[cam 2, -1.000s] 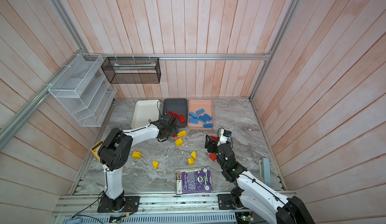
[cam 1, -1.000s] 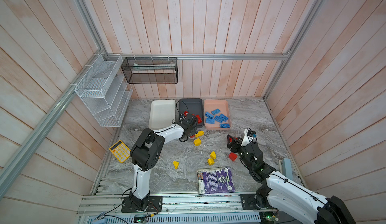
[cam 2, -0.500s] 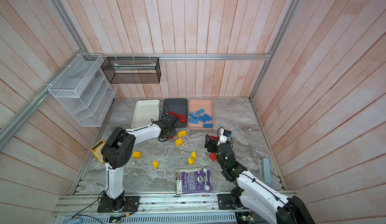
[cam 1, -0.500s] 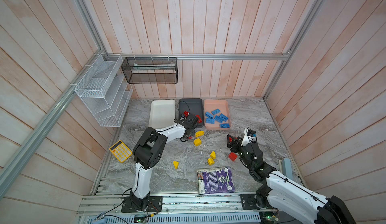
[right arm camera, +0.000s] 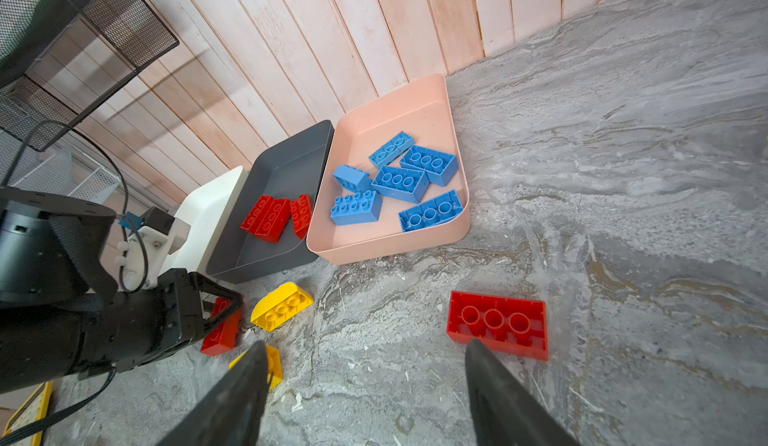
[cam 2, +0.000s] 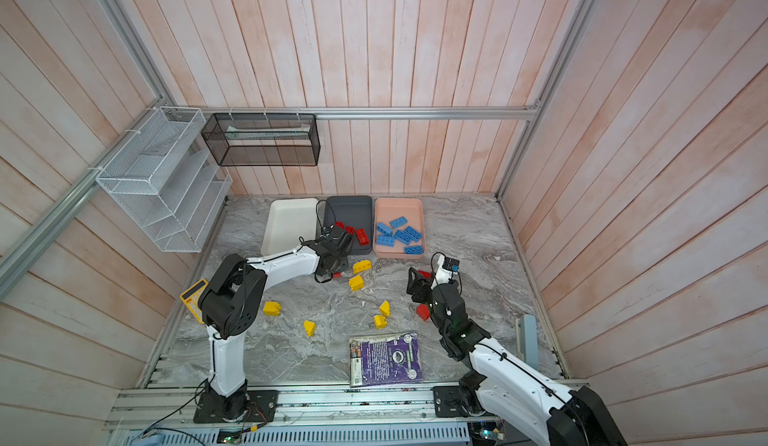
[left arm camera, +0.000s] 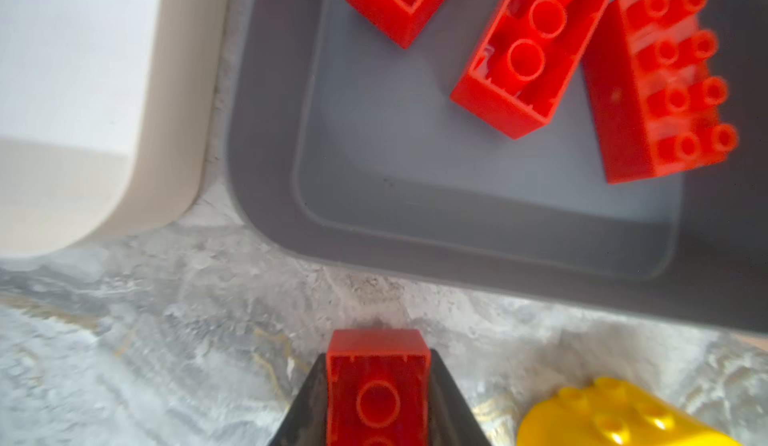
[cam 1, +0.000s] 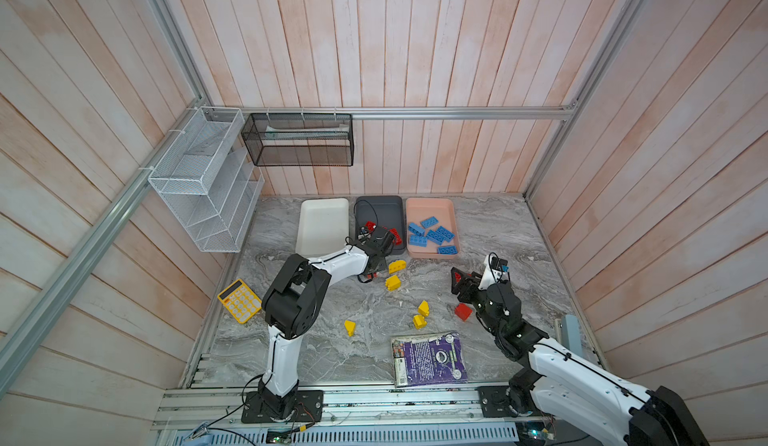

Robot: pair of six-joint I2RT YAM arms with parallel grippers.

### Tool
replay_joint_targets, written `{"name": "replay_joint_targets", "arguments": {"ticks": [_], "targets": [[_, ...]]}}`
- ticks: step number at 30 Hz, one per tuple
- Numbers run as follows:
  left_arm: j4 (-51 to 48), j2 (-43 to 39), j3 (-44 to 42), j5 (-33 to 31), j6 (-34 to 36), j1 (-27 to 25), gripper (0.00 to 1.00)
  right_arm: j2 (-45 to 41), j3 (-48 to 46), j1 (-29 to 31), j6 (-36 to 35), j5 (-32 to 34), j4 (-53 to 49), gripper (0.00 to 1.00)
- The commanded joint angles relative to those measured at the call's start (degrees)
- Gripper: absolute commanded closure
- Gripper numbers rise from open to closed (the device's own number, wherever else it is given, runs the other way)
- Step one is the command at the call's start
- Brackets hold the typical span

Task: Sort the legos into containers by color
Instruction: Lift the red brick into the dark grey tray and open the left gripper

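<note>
**STEP IN HAND: L arm, lift + move red brick to grey tray**

Dial ref: top view, 12 = back wall.

**Status**
- Left gripper: jaws closed onto a red brick, pinched across its short width, hollow side toward the wrist cam. Brick end pokes past the tips; depth of bite can't be judged.
- Brick posn: low at the table, at 6 o'clock of the dark grey tray, near its front rim, not inside.
- Three red bricks lie in that tray, spread across its width.
- White tray is at 9 o'clock of the grey one, pink tray w/ blue bricks at 3 o'clock.
- Right gripper: jaws wide apart, holding nothing, above a loose red brick.

**Procedure (recommended)**
1. Raise vertically until the brick underside clears the rim. No dragging; rim contact could shove the tray.
2. Travel toward 12 o'clock. Aim for bare floor in the tray's 9 o'clock half, away from the bricks already there.
3. Avoid sideways swing: the rounded yellow brick sits just beside the grip at 3 o'clock.
4. Release low, to limit bounce-out.
</note>
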Motion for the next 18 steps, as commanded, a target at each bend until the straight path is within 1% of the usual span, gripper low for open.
{"name": "replay_joint_targets", "arguments": {"ticks": [1,7,14,18], "targets": [[-1.0,-4.7,0.5,-1.9,3.1,-0.3,0.73,0.5,1.8,-0.1,0.4,0.0,-0.5,0.26],[-3.4,-5.3,7.1,-2.6,9.2,-0.3,0.73,1.1,1.9,-0.1,0.5,-0.3,-0.3,0.26],[-5.3,-0.6,17.0,0.1,12.8,1.7,0.73,1.3,1.7,-0.1,0.5,-0.1,-0.3,0.26],[-5.9,3.2,22.8,2.8,13.9,3.4,0.73,1.8,1.8,-0.1,0.5,-0.2,-0.2,0.26]]}}
